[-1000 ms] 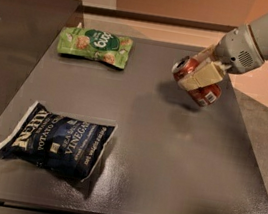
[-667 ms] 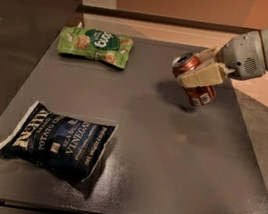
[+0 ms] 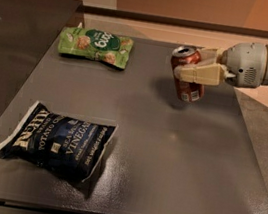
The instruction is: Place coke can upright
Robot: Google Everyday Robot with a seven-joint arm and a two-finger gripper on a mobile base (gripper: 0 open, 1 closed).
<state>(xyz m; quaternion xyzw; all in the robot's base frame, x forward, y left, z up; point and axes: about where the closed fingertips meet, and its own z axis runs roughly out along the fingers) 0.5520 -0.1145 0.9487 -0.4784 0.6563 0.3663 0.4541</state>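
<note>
On my feed, far left and nearest the front edge, there's a dark blue chips bag [image 3: 55, 142] lying flat on the dark grey table [image 3: 166, 159]. Further back and a bit right of it, a green snack bag [image 3: 95, 46] is also lying flat near the table's far edge. Both are well apart from the action. Moving right, the coke can [image 3: 186, 79] is over the back right part of the table, nearly upright with a slight lean and its silver top facing up. The gripper [image 3: 189, 62] has its fingers clamped on the can's upper half, one across the front and one behind. The can's base is clear of the tabletop. The pale arm [image 3: 267, 64] reaches in from the right edge.
</note>
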